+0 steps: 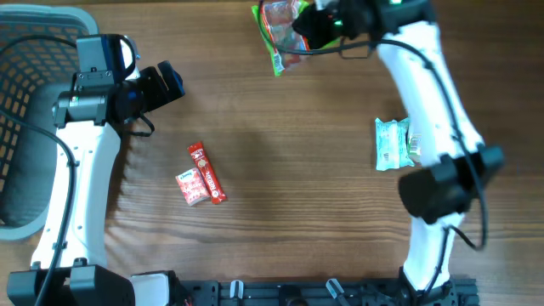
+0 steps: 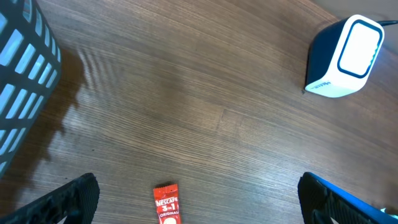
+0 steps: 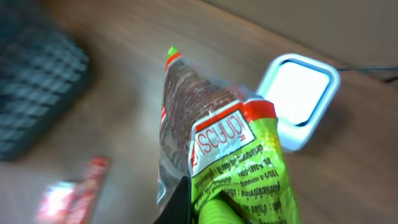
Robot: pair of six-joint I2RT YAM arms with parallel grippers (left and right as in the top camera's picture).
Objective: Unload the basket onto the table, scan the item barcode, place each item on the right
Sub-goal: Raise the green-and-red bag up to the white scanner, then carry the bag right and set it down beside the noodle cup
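Up at the top edge of the overhead view, the right gripper point(image 1: 304, 36) is clamped tight on a green bag point(image 1: 279, 34). From the right wrist, the bag fills the middle, and the scanner point(image 3: 298, 99) sits just behind it, upper right. At the upper left, the left gripper point(image 1: 161, 89) has its jaws spread wide, right beside the basket point(image 1: 25, 127). Open wood of the table point(image 1: 297, 221) fills the middle. A red stick point(image 1: 206, 172) and a small pack point(image 1: 192, 187) touch, left of center. A pale pack point(image 1: 393, 143) lies by the right arm.
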